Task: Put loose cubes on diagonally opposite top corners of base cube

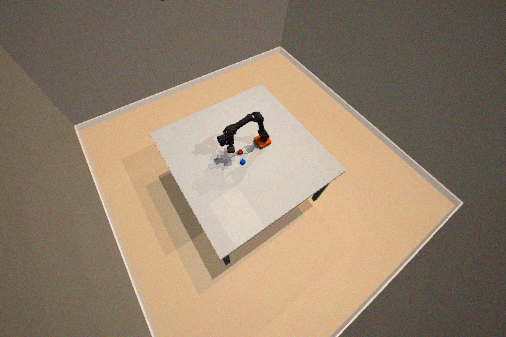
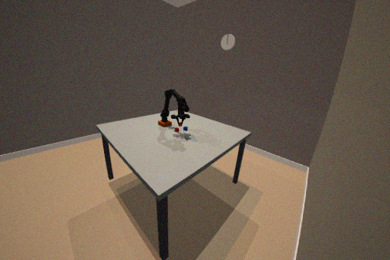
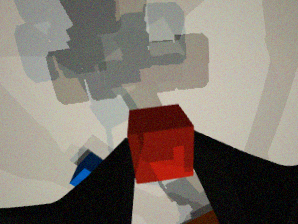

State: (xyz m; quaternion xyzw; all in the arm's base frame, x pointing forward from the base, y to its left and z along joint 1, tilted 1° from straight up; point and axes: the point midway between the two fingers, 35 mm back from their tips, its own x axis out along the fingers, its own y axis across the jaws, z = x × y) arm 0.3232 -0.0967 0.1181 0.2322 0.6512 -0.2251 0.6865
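While the arm (image 2: pixel 172 102) is bent over the table (image 2: pixel 154 160), a red cube (image 3: pixel 160 143) is held clamped between the fingers of the gripper (image 3: pixel 161 163), lifted off the surface. A second red cube (image 2: pixel 176 130) is seen on the table, with the blue cube (image 2: pixel 185 128) just beside it.

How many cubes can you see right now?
3. One red cube is clamped in the gripper, above the table; a second red cube sits on the table nearby; a blue cube sits beside it, apart. None seems hidden.
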